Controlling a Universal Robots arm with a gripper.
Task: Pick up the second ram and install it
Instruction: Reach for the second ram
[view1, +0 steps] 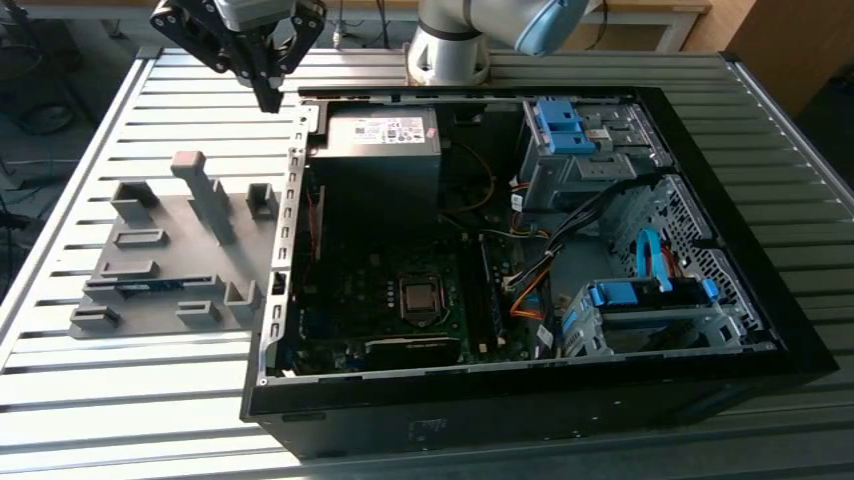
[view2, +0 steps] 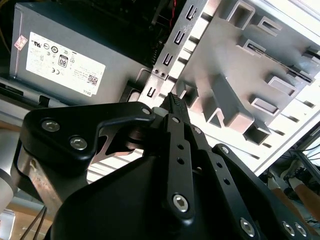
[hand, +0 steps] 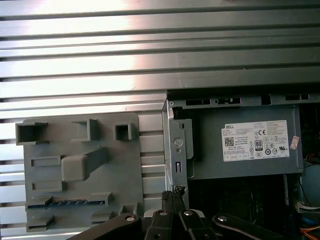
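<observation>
Empty gripper (view1: 271, 95), fingers pinched together, points straight down above the slatted table (view1: 134, 390), just beside the computer case (view1: 283, 250) at its power supply (view1: 384, 135) corner. The second ram (view1: 144, 285) sits on edge in a slot of the gray holder (view1: 167, 255), well apart from the fingertips. Judged: approach to the pick, nothing installed; grasping calls for parted fingers squared to the stick's long edge.

The second ram (hand: 67, 203), a thin blue-green stick, lies lengthwise on edge in a slot of the gray holder plate (hand: 122, 170).
</observation>
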